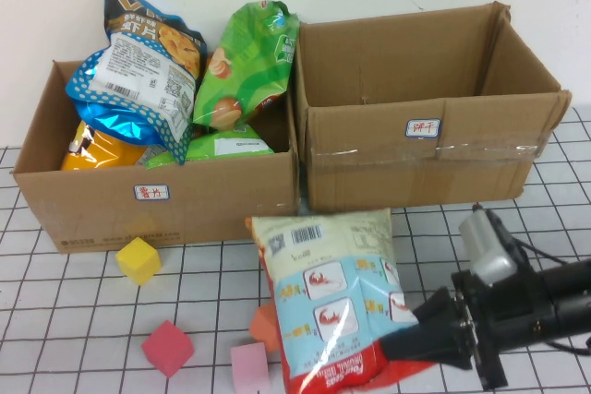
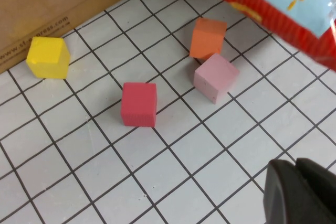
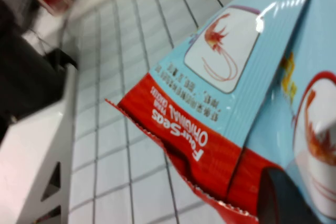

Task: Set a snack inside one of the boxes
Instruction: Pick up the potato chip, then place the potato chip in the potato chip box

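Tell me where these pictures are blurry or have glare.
High view: mostly sharp, moving right arm slightly blurred, right gripper shut on the snack bag. Left wrist view: cubes crisp, left gripper a dark soft blur, shut. Right wrist view: glare streak on the bag, far corner smeared.

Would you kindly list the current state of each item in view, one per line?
Light-blue and red snack bag: gripped at its red bottom edge, in front of the boxes.
Right claw: shut on the bag.
Left claw: shut, empty, above the grid table.
Left cardboard box: open, holding several snack bags.
Right cardboard box: open, no contents visible.
Yellow, red, pink and orange foam cubes: resting loose on the table.
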### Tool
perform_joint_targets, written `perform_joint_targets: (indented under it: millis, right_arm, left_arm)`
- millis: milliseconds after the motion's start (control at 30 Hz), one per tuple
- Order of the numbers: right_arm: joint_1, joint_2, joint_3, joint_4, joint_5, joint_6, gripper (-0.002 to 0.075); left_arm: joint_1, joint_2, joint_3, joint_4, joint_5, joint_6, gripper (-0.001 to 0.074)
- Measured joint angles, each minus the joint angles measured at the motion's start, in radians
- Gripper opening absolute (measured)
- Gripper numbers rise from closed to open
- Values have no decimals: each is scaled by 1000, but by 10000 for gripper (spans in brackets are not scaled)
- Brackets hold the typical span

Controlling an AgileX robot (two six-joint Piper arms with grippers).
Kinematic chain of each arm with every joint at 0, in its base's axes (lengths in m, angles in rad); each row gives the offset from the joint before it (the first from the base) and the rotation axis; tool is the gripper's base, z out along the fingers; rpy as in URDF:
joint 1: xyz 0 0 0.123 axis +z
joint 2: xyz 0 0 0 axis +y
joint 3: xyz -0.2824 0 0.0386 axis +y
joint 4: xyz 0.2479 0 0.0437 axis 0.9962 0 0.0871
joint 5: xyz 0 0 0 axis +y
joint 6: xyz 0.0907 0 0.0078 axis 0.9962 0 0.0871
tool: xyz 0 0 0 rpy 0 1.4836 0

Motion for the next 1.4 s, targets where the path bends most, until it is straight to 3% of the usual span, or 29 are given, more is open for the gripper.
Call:
perform_joint_targets:
  millis: [333, 567, 733, 967, 1400]
  right_arm:
    - [0, -167, -169, 33, 37, 80, 71]
    - [78, -162, -488, 33, -185, 215, 70]
    - [174, -55, -715, 40, -360, 242, 70]
    - [258, 160, -998, 44, -446, 347, 70]
    - [319, 472, -1351, 55, -527, 411, 70]
  left_arm:
    - [0, 0, 0, -5, 0, 0, -1]
    - [0, 0, 0, 20, 0, 0, -1]
    - [0, 0, 0, 54, -3, -3, -1]
    - [0, 0, 0, 51, -16, -60, -1]
    - [0, 0, 0, 51, -23, -67, -1]
